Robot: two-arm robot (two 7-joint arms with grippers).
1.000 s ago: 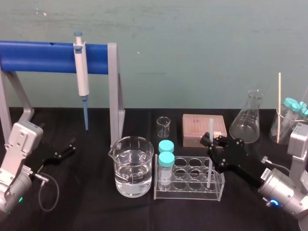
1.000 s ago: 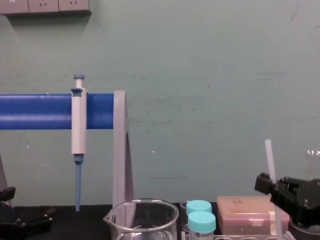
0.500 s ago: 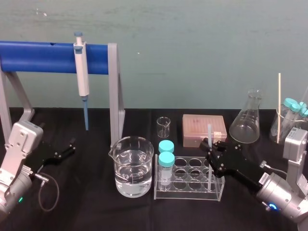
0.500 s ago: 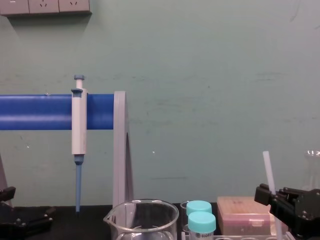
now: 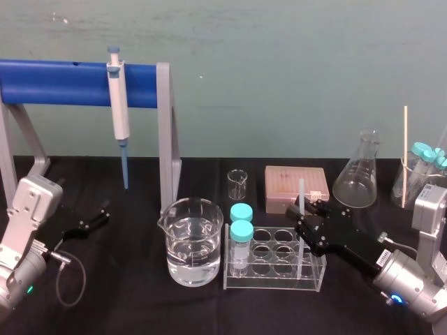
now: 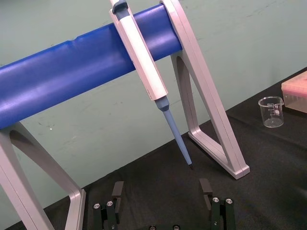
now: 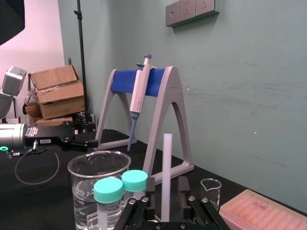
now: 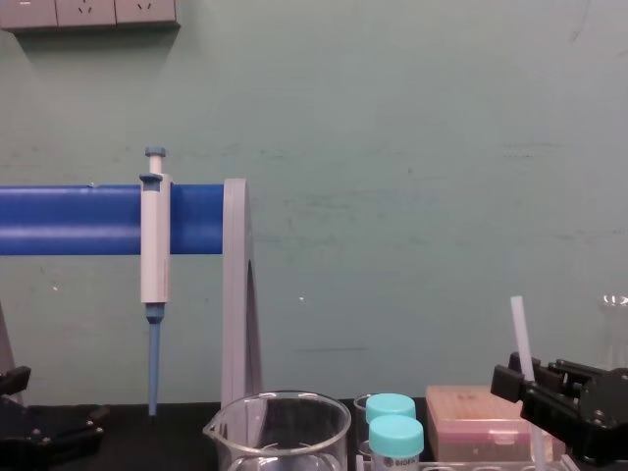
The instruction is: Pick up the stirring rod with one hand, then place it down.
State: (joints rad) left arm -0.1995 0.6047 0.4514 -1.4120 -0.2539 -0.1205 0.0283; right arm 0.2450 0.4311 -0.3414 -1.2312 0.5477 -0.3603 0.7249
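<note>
Stirring rod (image 5: 302,190) was translucent white; right gripper (image 5: 304,216) and tablecloth (image 5: 126,300) black; stand bar (image 5: 63,82) blue; tube caps (image 5: 242,229) teal; tip box (image 5: 286,183) pinkish; wall (image 5: 279,70) pale green.

White stirring rod (image 5: 302,190), upright, loose between right gripper's opening fingers

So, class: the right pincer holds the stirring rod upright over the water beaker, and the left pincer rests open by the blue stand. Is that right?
Not quite. The head view shows the right pincer letting go of the stirring rod upright in the clear tube rack, beside the water beaker, not over it. The left pincer does rest open by the blue stand.
</note>
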